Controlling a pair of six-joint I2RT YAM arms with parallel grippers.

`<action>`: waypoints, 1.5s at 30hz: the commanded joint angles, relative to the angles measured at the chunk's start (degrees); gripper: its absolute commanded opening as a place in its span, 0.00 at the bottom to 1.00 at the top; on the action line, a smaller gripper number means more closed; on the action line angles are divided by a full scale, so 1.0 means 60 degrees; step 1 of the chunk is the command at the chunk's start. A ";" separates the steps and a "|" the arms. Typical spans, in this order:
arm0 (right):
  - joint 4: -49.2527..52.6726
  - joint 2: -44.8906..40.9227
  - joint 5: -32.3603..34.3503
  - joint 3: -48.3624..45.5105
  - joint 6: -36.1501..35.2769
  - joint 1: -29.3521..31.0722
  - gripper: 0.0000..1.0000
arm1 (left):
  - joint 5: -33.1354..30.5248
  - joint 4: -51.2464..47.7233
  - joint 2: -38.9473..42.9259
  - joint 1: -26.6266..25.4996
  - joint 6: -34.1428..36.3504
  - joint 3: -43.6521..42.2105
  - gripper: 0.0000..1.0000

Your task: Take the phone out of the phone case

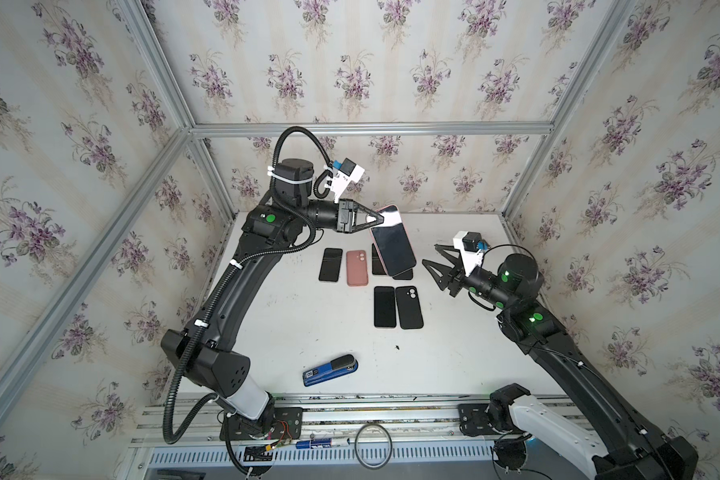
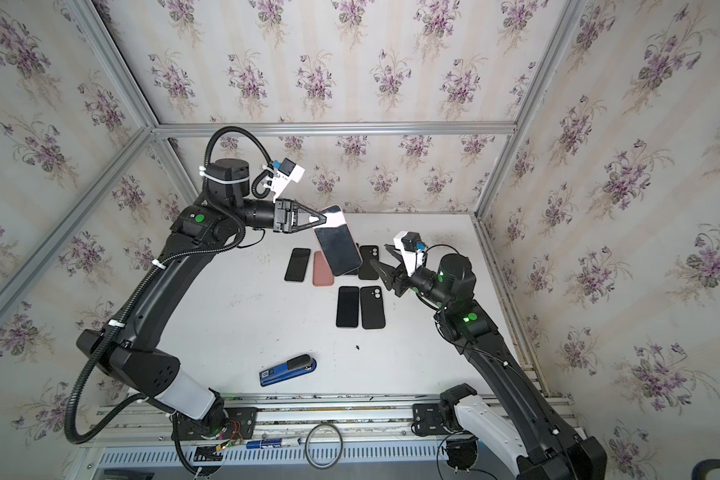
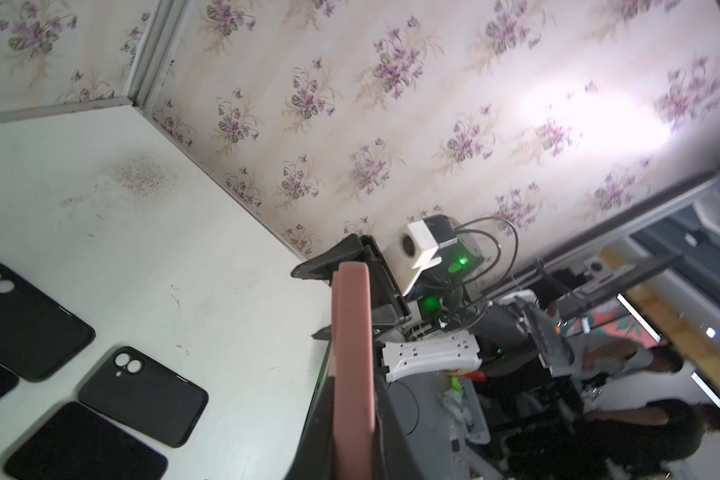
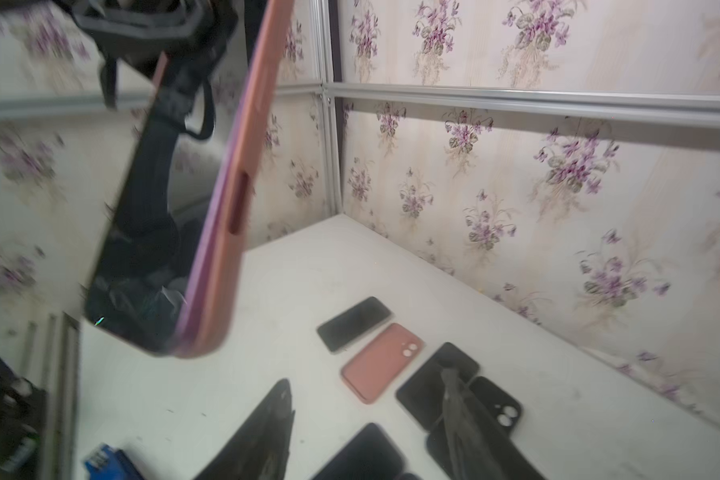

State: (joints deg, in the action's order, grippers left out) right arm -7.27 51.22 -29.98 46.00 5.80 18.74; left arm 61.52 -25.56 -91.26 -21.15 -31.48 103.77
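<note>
The white bench [image 1: 300, 332] fills the floor of the papered booth. Raised over its far middle is the phone [image 1: 393, 245], seated in its pink phone case [image 4: 242, 166]. The screen faces up, and the long axis slants from the back wall toward the near right, where its end is free. The left claw [image 1: 377, 219] is clenched on its far end. The right claw [image 1: 430, 254] is released, near the free end and apart from it. A spare pink case [image 1: 357, 268] and black handsets [image 1: 384, 306] lie below.

Both top views look steeply down over the whole table [image 1: 292, 332]; wrist views sit close, sharing the pink-cased phone [image 3: 352, 374] edge-on.
</note>
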 commanded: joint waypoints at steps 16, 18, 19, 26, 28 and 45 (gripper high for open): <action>-0.5861 0.0364 -0.1582 -0.1354 0.8606 0.0126 0.55 | -0.1108 0.9648 0.1185 0.0368 -0.8681 -0.4183 0.00; -0.6090 0.0503 -0.1524 -0.1367 0.8773 0.0133 0.56 | -0.1088 0.9680 0.1192 0.0310 -0.8661 -0.4207 0.00; -0.6354 0.0616 -0.1512 -0.1367 0.8910 0.0156 0.56 | -0.1101 0.9707 0.1192 0.0277 -0.8643 -0.4209 0.00; -0.7268 0.1235 -0.1525 -0.1177 0.9416 0.0334 0.57 | -0.1129 0.9903 0.1177 0.0207 -0.8683 -0.4316 0.00; -0.7530 0.1333 -0.1507 -0.1178 0.9498 0.0360 0.57 | -0.1148 0.9918 0.1193 0.0199 -0.8683 -0.4329 0.00; -0.7915 0.1480 -0.1516 -0.1236 0.9624 0.0429 0.56 | -0.1217 1.0246 0.1148 0.0126 -0.8683 -0.4505 0.00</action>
State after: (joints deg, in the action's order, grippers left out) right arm -52.18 59.77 -38.74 37.87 63.20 21.26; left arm 54.46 31.05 -84.62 -20.32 -81.91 76.84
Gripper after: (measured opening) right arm 0.561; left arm 0.124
